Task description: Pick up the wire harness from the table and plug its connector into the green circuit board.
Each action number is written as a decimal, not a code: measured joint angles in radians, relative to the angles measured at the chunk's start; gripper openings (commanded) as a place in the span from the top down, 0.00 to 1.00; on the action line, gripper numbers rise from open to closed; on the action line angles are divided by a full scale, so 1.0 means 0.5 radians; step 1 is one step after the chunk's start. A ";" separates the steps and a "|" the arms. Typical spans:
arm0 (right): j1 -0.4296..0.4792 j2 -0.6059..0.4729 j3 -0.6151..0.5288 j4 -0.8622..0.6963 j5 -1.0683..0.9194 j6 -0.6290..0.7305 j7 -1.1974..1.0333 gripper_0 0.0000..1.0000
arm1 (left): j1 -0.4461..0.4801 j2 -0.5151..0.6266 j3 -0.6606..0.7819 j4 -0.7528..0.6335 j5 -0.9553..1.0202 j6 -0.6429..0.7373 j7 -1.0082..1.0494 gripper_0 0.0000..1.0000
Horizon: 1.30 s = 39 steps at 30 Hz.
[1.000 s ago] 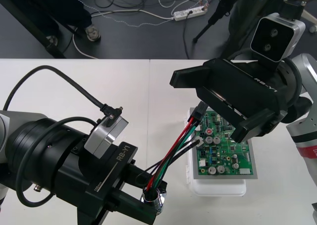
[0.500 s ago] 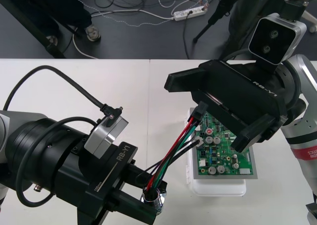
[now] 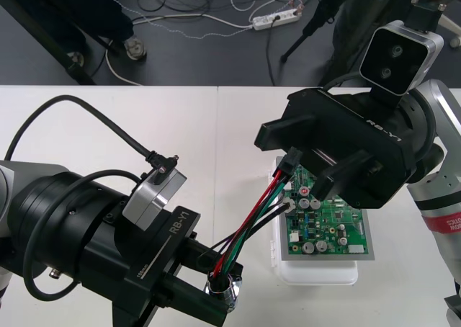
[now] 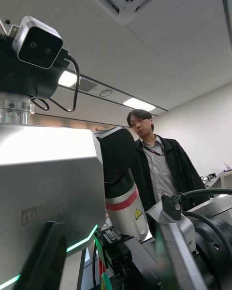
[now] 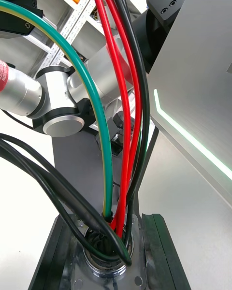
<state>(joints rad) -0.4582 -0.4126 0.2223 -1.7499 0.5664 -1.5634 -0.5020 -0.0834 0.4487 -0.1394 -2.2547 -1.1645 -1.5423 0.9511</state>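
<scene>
My left gripper is at the front of the table, shut on the harness's round metal socket, which sits between its black fingers. Red, green and black wires rise from the socket to the small black plug. The plug hangs over the far-left corner of the green circuit board. My right gripper straddles the plug. Its fingers stand on either side with a gap to the plug on each side.
The board rests on a white base right of the table's middle. The left arm's thick body and its black cable cover the front left of the table. Dark floor with cables and a power strip lies beyond the far edge.
The right gripper's fingers have drawn much closer together around the plug. The left gripper and the socket have not moved.
</scene>
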 measured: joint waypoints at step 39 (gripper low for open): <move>0.023 0.000 0.000 0.000 -0.002 0.000 0.000 1.00 | 0.000 0.000 0.000 0.000 0.021 0.000 0.000 0.00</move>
<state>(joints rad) -0.4470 -0.4125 0.2224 -1.7499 0.5655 -1.5636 -0.5020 -0.0834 0.4487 -0.1394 -2.2546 -1.1539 -1.5423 0.9512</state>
